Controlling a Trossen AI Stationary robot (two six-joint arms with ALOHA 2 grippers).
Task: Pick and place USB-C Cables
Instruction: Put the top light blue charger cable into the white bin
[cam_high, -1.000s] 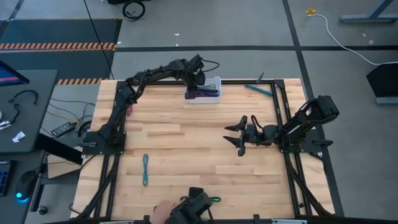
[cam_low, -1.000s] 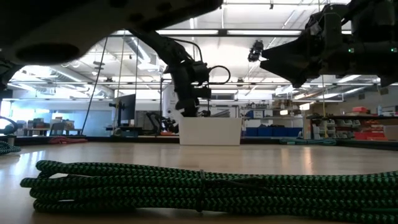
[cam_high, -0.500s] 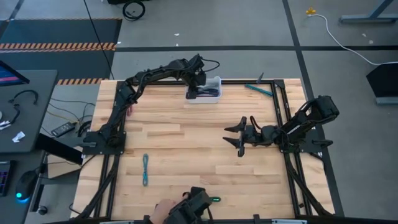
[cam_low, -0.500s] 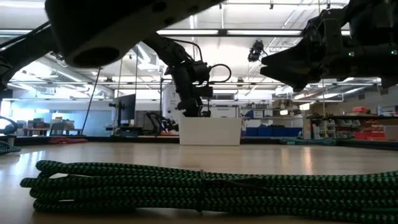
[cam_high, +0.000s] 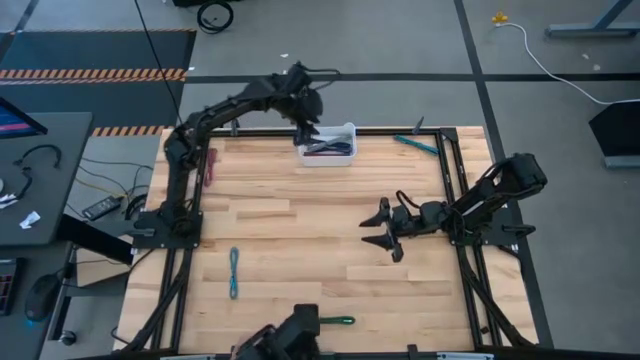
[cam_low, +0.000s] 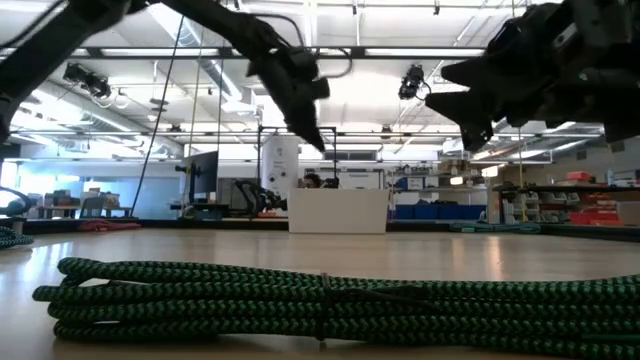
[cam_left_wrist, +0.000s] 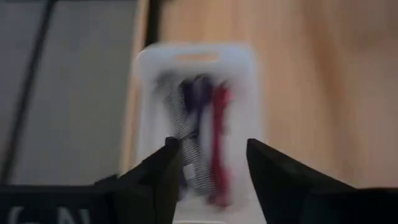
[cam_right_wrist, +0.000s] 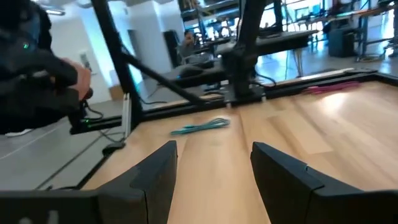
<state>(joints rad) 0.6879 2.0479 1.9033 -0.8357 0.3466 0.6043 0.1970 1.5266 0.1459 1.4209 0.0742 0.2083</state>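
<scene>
High view: my left gripper (cam_high: 312, 128) has lifted up and away from the white bin (cam_high: 329, 143) at the far edge of the table (cam_high: 300, 240); a second ago it sat down inside the bin. Left wrist view shows its fingers (cam_left_wrist: 171, 163) parted with nothing between them, hanging above the bin (cam_left_wrist: 196, 118). I read this as a release just done: one more cable dropped off, arm free for the next pick.

Right gripper (cam_high: 385, 233) hovers over the right-centre of the table, fingers spread wide and empty. It has turned slightly since a second ago, otherwise waiting.

Counts, as far as I can see:
- Cables in the bin (cam_left_wrist: 198, 140): at least three in the left wrist view, one grey, one purple, one red. Blurred, so there could be more.
- Cables outside the bin: four visible. Teal cable (cam_high: 233, 272) at near left; green cable (cam_high: 338, 321) at the near edge, filling the low view's foreground (cam_low: 300, 300); second teal cable (cam_high: 414, 144) on the far right frame rail; pink-red cable (cam_high: 209, 167) at far left beside the left arm's base.
- Bins: one. Arms: two.

A person's hand that showed at the near edge earlier is gone from the high view. A person does show in the right wrist view beyond the table's edge.

Judgement: roughly half done; the four loose cables sit well apart.
</scene>
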